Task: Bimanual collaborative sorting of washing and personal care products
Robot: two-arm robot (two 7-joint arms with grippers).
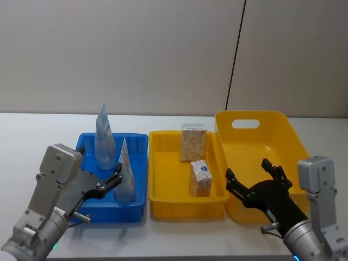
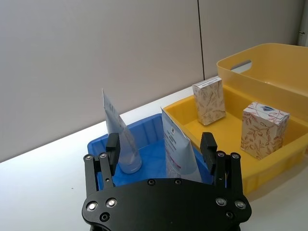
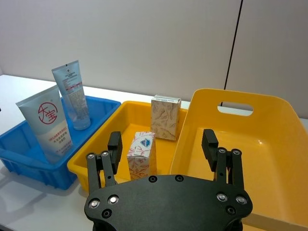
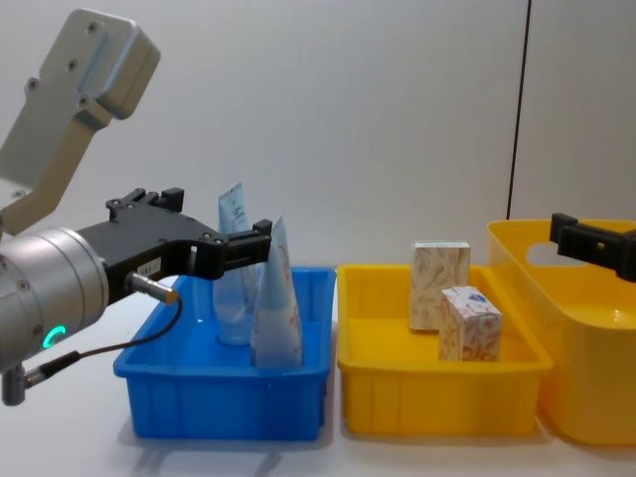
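Two pale-blue tubes stand upright in the blue bin [image 1: 139,163]: a rear tube [image 1: 103,136] and a front tube [image 1: 125,175]. My left gripper [image 1: 111,182] hovers open at the bin's near left. In the left wrist view the front tube [image 2: 177,147] shows between the spread fingers of the left gripper [image 2: 160,147], untouched. Two beige patterned cartons stand in the small yellow bin [image 1: 163,163]: a rear carton [image 1: 193,141] and a front carton [image 1: 200,178]. My right gripper [image 1: 250,175] is open over the near edge of the large yellow bin [image 1: 255,147], holding nothing.
The three bins stand side by side on a white table [image 1: 38,136], blue on the left, large yellow with a handle slot on the right. A grey wall closes off the back. Bare tabletop lies left of the blue bin.
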